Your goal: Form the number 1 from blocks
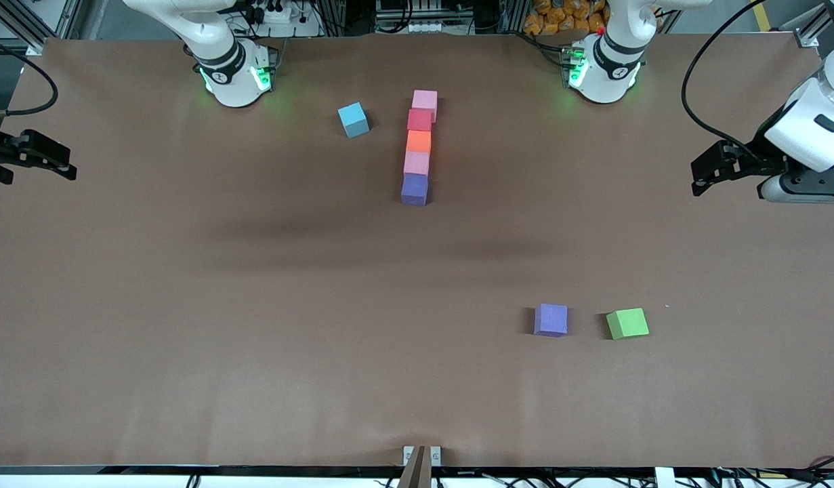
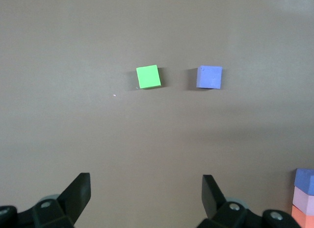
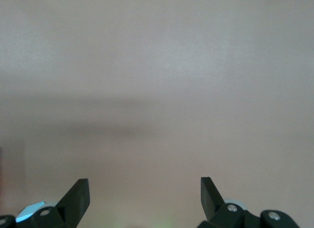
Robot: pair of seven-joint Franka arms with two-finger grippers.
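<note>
Hanging over the table's edge at its own arm's end, the left gripper (image 1: 702,177) holds its fingers wide apart around nothing — the right gripper (image 1: 64,169) waits likewise spread over the other end. Well apart from both, midway between them, five blocks touch in one column: pink block (image 1: 425,102), red block (image 1: 420,120), orange block (image 1: 419,141), second pink block (image 1: 417,163), purple block (image 1: 414,189) — a light blue block lies close by.

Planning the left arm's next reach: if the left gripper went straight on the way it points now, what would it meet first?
Probably bare table: the open left gripper has no block directly ahead; the green block lies off to the side.
</note>
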